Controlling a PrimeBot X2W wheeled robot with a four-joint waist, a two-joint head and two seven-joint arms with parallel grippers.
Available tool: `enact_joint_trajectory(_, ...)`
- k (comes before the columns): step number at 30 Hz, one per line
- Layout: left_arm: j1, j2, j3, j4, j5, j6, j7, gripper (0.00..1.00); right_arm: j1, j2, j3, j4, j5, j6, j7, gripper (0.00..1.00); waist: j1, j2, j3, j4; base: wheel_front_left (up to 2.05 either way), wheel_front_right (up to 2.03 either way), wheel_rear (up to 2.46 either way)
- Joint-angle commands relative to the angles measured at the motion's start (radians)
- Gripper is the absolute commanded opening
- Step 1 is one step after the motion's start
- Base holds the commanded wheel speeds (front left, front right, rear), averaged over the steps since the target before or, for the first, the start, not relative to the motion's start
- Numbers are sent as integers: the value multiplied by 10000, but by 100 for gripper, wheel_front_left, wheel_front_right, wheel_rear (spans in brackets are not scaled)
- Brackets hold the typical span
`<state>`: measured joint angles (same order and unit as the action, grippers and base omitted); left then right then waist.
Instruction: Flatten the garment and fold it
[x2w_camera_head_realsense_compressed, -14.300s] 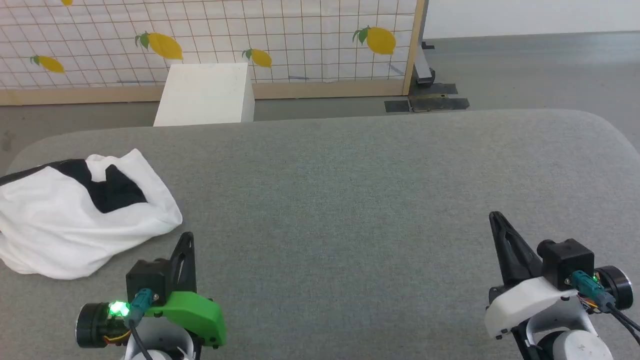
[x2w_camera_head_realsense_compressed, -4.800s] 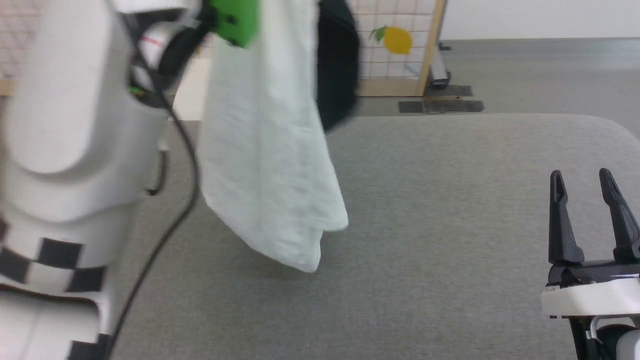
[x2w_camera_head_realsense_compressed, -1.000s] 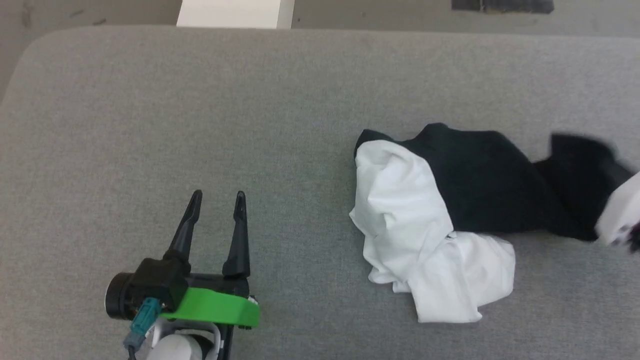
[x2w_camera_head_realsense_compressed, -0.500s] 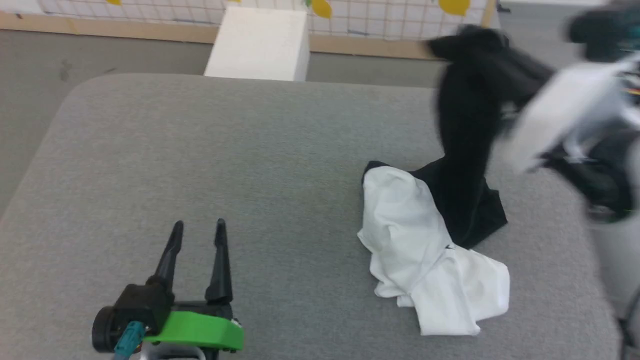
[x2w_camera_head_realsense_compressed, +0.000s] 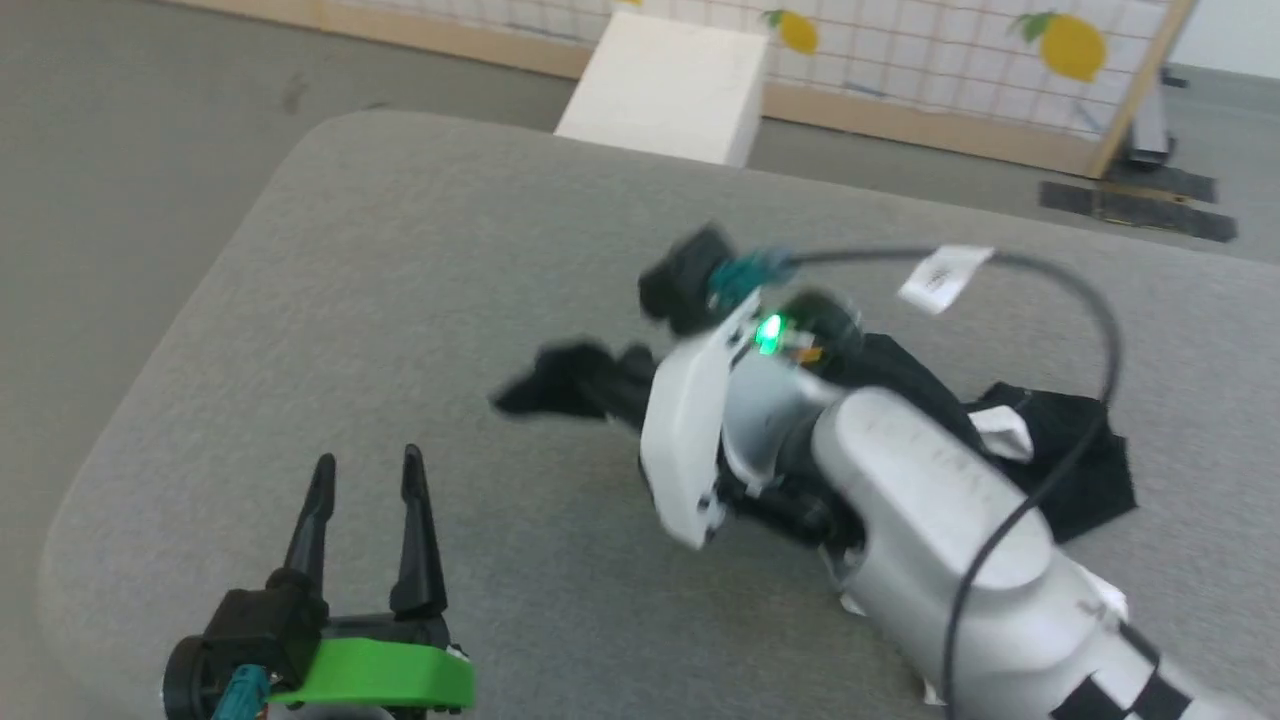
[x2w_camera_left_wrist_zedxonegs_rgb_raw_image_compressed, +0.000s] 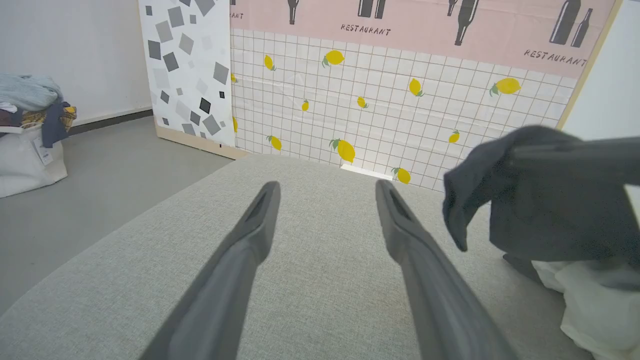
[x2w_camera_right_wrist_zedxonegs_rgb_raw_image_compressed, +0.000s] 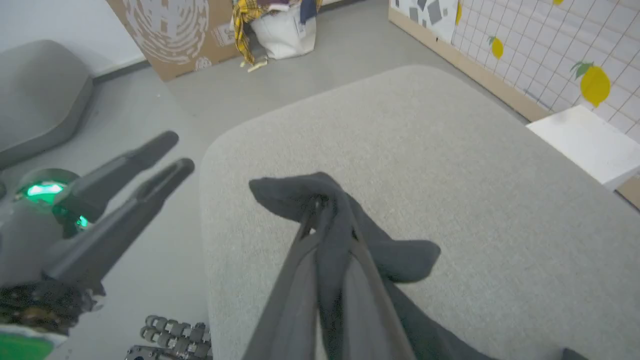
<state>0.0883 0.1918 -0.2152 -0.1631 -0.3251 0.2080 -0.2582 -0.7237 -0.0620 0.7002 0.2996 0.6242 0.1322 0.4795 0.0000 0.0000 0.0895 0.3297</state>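
A broad counter (x2w_camera_head_realsense_compressed: 400, 250) covered in grey woven fabric, with rounded corners, stands on a smooth grey floor (x2w_camera_head_realsense_compressed: 120, 150). Beyond its far edge a plain white box (x2w_camera_head_realsense_compressed: 670, 85) sits on the floor, against the wooden foot of a screen (x2w_camera_left_wrist_zedxonegs_rgb_raw_image_compressed: 380, 100) printed with a white grid and yellow lemons. Above the grid runs a pink band (x2w_camera_left_wrist_zedxonegs_rgb_raw_image_compressed: 425, 20) with dark bottle shapes and the word RESTAURANT. To the screen's left stands a white panel (x2w_camera_left_wrist_zedxonegs_rgb_raw_image_compressed: 185, 65) scattered with grey squares, and farther left a white bag (x2w_camera_left_wrist_zedxonegs_rgb_raw_image_compressed: 25, 160) heaped with clothes rests by a pale wall. In the right wrist view a brown cardboard sheet (x2w_camera_right_wrist_zedxonegs_rgb_raw_image_compressed: 170, 30) with a white swirl print leans near the bag.

The garment (x2w_camera_head_realsense_compressed: 1060, 450) lies on the right half of the counter, partly under the right arm. The right hand (x2w_camera_right_wrist_zedxonegs_rgb_raw_image_compressed: 320, 210) is clamped on a fold of its black section, held well above the cloth surface. White fabric lies bunched on the counter below the black. The left hand (x2w_camera_head_realsense_compressed: 367, 465) hovers near the counter's front left corner, fingers spread wide and holding nothing.
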Motion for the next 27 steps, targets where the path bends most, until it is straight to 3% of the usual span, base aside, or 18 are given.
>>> enact_joint_trajectory(1,59,-95,-73,15,136,-25,-36,100,256,34,248,418,86,-15,-146,0,0,0,325,602,0,0,0)
enact_joint_trajectory(7,-166,-350,-278,226,202,-196,-36,100,609,95,1471,2077,-72,-15,-225,0,0,0,468,1088,0,0,0)
enact_joint_trajectory(8,-180,-375,-286,263,217,-210,-36,100,642,98,1642,2295,-82,-15,-228,10,0,0,463,1108,0,0,0)
enact_joint_trajectory(9,-189,-392,-287,288,227,-216,-36,100,647,100,1731,2428,-74,-15,-287,38,0,0,463,1115,0,0,0)
enact_joint_trajectory(10,-198,-406,-290,325,241,-225,-36,100,630,102,1826,2582,-76,-15,-386,100,0,0,449,1115,0,0,0)
enact_joint_trajectory(20,-190,-202,-205,314,308,-226,44,100,-366,115,2003,2172,1051,-15,-1264,100,0,0,-75,158,0,0,0)
enact_joint_trajectory(24,-127,-25,-134,101,328,-198,166,100,-763,57,1469,1793,1245,-15,-1657,100,0,0,-228,-496,0,0,0)
enact_joint_trajectory(27,-94,84,-135,-189,392,-162,267,100,-791,-375,841,1282,1229,-15,-1901,100,0,0,-225,-1020,0,0,0)
